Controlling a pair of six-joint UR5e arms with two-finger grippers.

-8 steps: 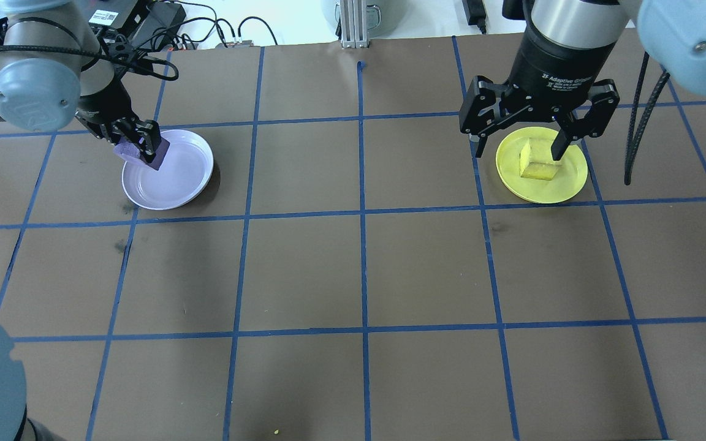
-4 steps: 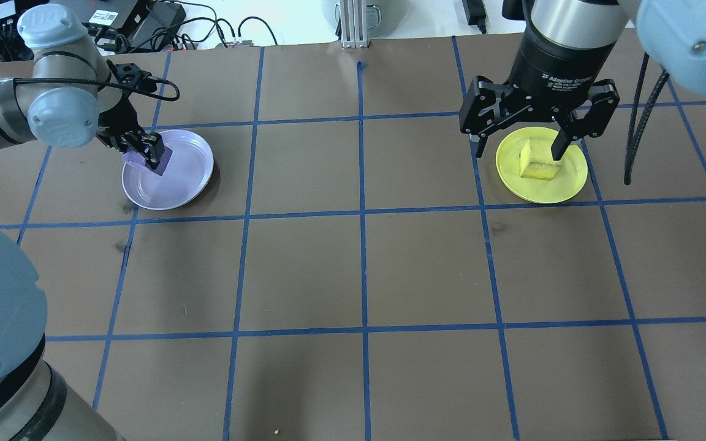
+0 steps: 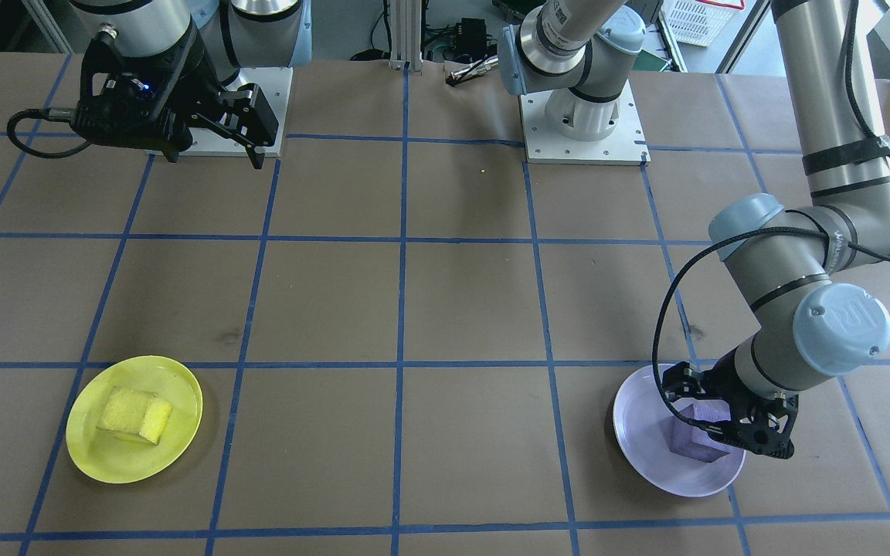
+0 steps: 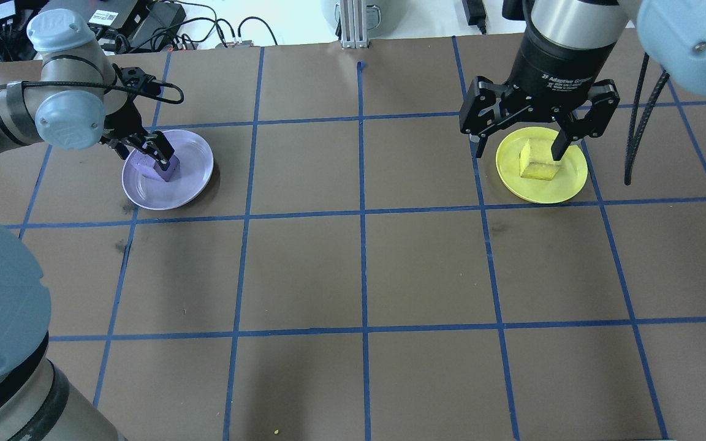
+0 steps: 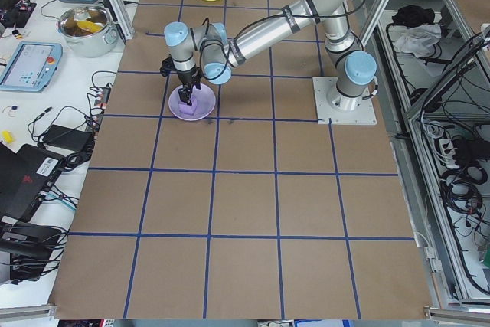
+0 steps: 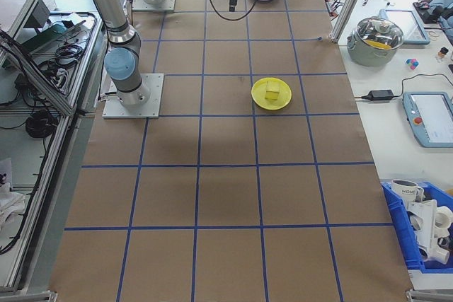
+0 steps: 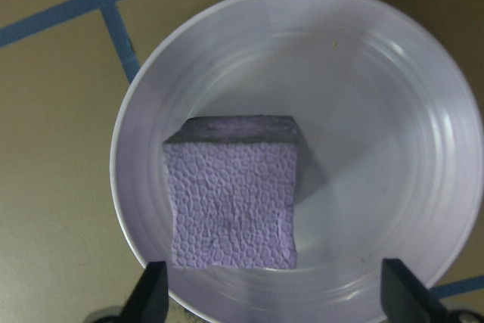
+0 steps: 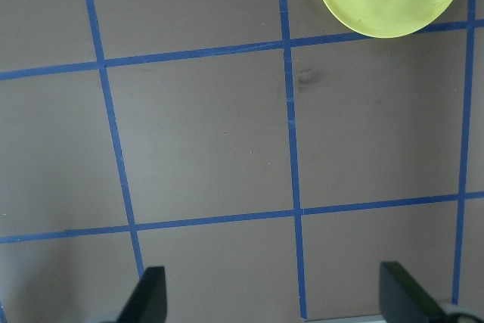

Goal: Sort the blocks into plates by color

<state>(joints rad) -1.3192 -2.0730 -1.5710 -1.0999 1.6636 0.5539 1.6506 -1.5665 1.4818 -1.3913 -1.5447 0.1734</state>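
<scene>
The left gripper (image 7: 272,300) is spread wide with nothing held, its fingertips flanking the purple block (image 7: 231,191), which rests inside the lavender plate (image 7: 393,96). The right gripper (image 4: 523,142) hangs open and empty, raised high; the yellow block (image 3: 134,415) lies in the yellow plate (image 3: 182,386). Risk: a fingertip may catch the purple block or plate rim during withdrawal and drag the block out.
</scene>
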